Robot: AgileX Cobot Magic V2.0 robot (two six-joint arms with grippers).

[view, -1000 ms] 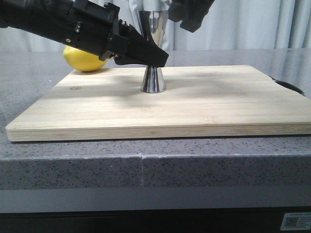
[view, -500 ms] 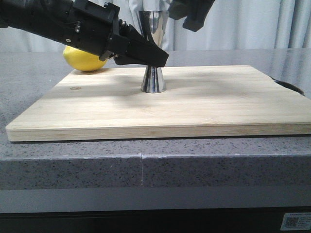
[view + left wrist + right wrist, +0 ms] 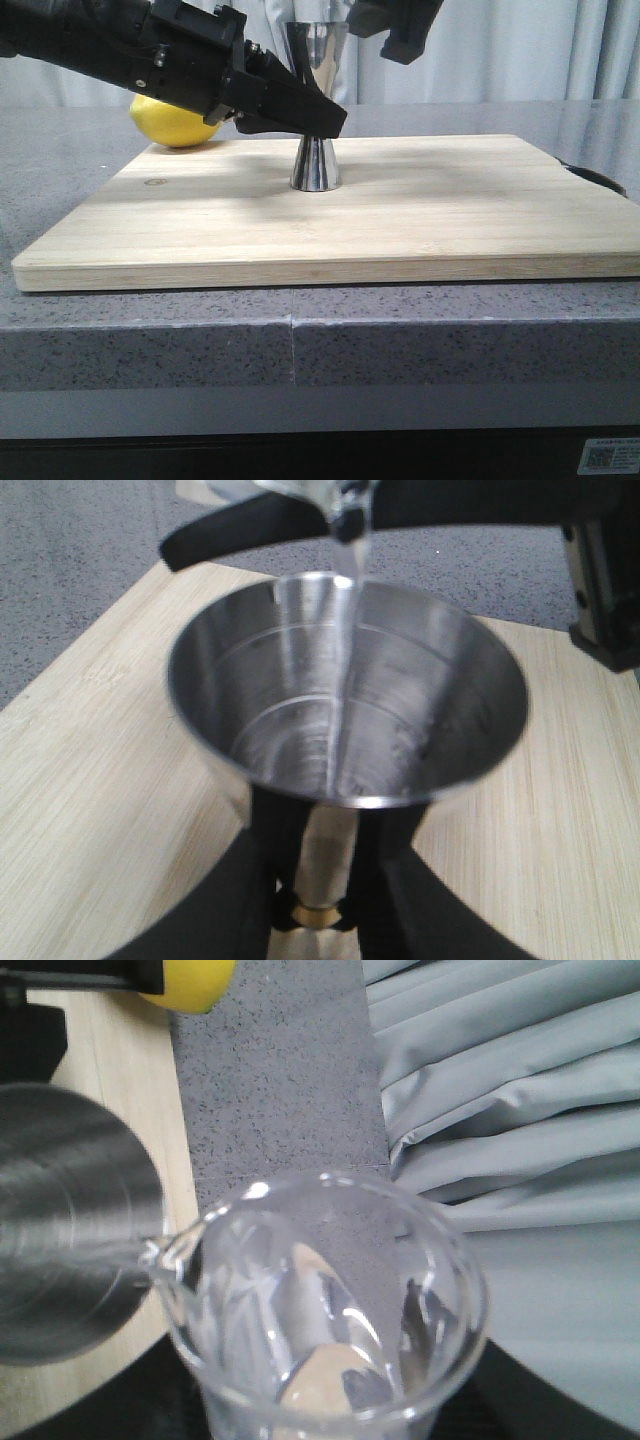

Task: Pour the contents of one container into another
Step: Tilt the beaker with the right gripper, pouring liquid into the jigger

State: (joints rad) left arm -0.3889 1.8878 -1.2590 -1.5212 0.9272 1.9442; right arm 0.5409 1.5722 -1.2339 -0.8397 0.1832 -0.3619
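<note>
The steel jigger (image 3: 316, 110) stands upright on the wooden cutting board (image 3: 400, 215). My left gripper (image 3: 318, 125) is shut on its narrow gold waist (image 3: 316, 916). The jigger's open upper cone (image 3: 345, 700) fills the left wrist view. Above it the clear glass beaker (image 3: 330, 1310) is tilted, its pouring lip (image 3: 160, 1253) over the jigger's rim (image 3: 60, 1220). A thin clear stream (image 3: 350, 555) runs from the lip into the cone. My right gripper (image 3: 395, 25) is shut on the beaker, high at the frame's top edge; the beaker itself does not show in the front view.
A yellow lemon (image 3: 172, 122) lies at the board's far left corner, behind my left arm (image 3: 130, 45). The board rests on a grey speckled counter (image 3: 300, 345). Grey curtains (image 3: 520, 1110) hang behind. A dark object (image 3: 600, 180) sits at the board's right edge.
My right gripper has stayed at the top of the front view. The left gripper and jigger have stayed in place.
</note>
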